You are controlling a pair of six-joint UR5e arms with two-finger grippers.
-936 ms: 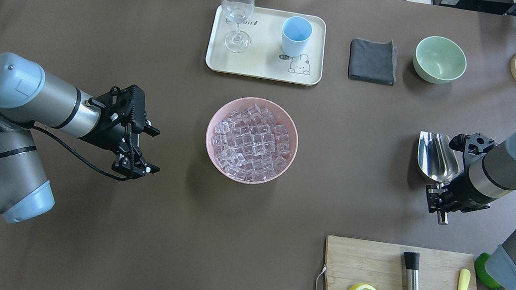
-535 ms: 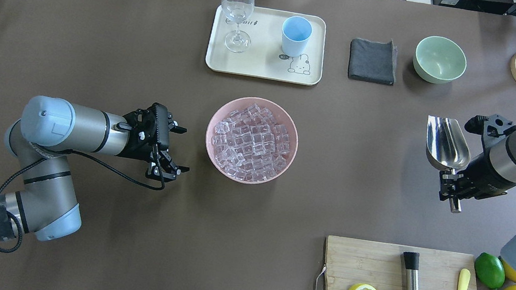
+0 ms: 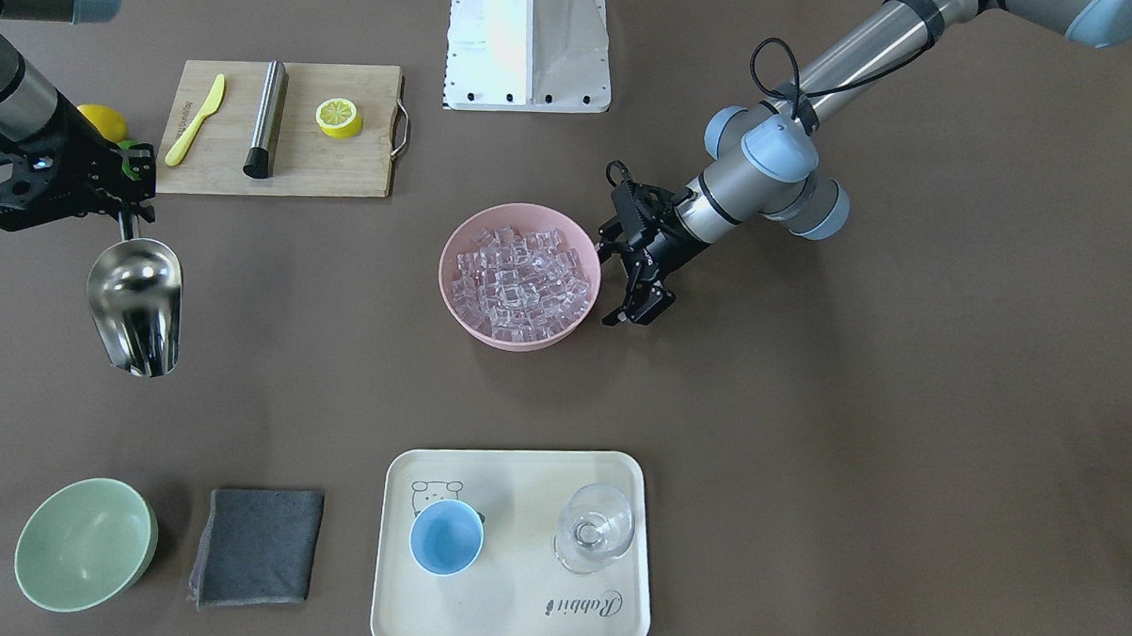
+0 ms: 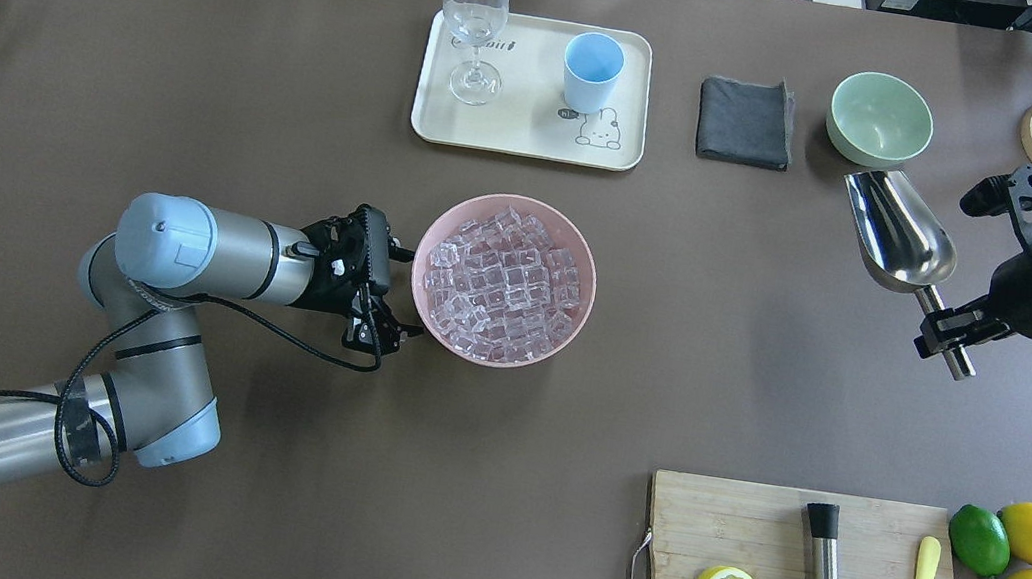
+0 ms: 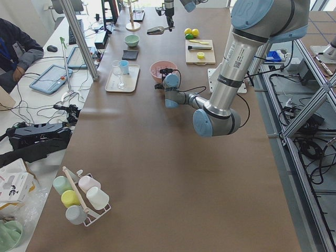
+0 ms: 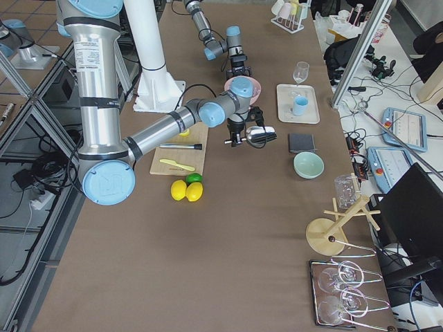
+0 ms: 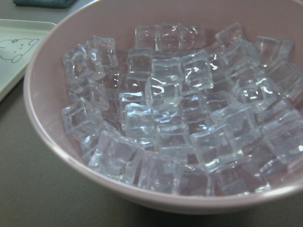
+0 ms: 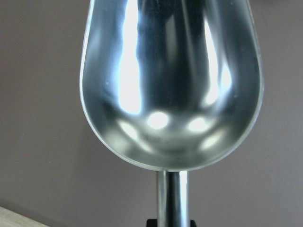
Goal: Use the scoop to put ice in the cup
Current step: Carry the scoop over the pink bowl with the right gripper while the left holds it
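Ice (image 4: 503, 285) heaps the pink bowl (image 4: 589, 280) at mid-frame; the scoop (image 4: 898, 232) (trough empty) hangs at the right edge, handle clamped in my right gripper (image 4: 947, 328). My left gripper (image 4: 399, 291) gapes wide beside the bowl's left rim; the cup (image 4: 592, 71) sits on the tray (image 4: 518, 128), top centre.

brown table (image 4: 208, 34) bears tray (image 4: 519, 123), pink bowl (image 4: 488, 200), cloth (image 4: 745, 122), green bowl (image 4: 876, 150), cutting board (image 4: 746, 524)

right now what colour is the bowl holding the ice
The bowl is pink, clearest in the left wrist view.
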